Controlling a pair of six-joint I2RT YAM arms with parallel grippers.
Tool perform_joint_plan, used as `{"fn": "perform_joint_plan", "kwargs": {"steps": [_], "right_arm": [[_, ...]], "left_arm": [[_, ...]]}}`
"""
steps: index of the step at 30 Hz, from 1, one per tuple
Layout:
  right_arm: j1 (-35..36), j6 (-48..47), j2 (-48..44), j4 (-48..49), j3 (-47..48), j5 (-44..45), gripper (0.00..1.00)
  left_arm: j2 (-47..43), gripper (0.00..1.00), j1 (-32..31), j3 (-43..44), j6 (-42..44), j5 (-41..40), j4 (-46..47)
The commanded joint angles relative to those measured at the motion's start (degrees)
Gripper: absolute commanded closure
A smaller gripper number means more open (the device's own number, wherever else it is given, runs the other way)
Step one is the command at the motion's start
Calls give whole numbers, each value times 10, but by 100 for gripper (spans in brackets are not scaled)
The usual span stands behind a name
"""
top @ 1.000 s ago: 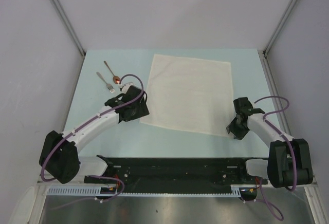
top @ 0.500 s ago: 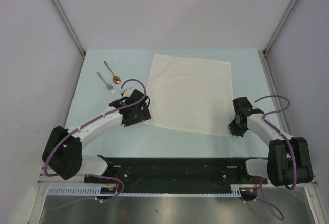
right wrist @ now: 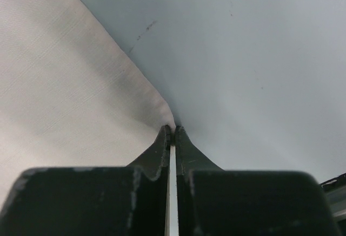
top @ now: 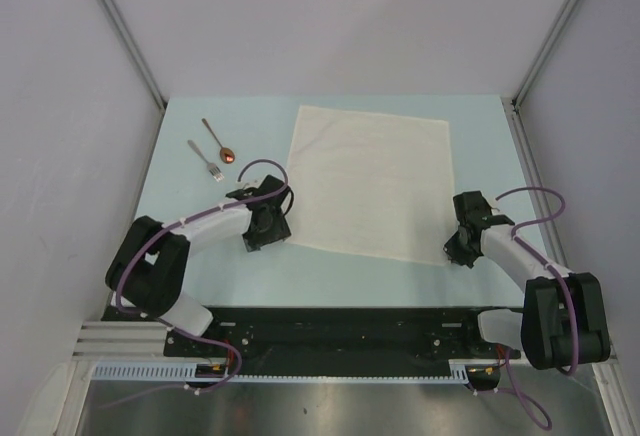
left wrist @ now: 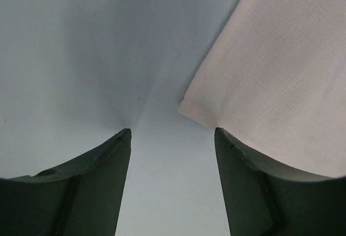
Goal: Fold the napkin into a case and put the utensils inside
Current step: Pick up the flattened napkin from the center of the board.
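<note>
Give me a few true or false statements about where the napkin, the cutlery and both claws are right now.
The napkin lies flat and unfolded. True.
The fork and spoon rest on the napkin. False: they lie on the table, left of it.
The left claw is shut. False: it is open, by the napkin's near left corner.
The right claw is shut on the napkin's near right corner. True.

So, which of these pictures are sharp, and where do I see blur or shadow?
Top external view: even, soft light, sharp throughout, hardly any shadow. Left wrist view: the napkin weave shows clearly; the left pincer is dark, its edges slightly soft. Right wrist view: the right pincer is blurred near the lens, and the napkin corner at its tips looks soft.
</note>
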Motion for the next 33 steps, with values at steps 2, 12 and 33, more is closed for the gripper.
{"fn": "perform_joint_plan", "kwargs": {"steps": [2, 12, 33], "right_arm": [[4, 6, -17, 2, -9, 4, 100], [6, 0, -17, 4, -13, -2, 100], [-12, -114, -297, -55, 67, -103, 100]], "left_arm": [[40, 36, 4, 50, -13, -25, 16], [66, 36, 3, 38, -19, -55, 31], [-223, 100, 31, -17, 75, 48, 145]]}}
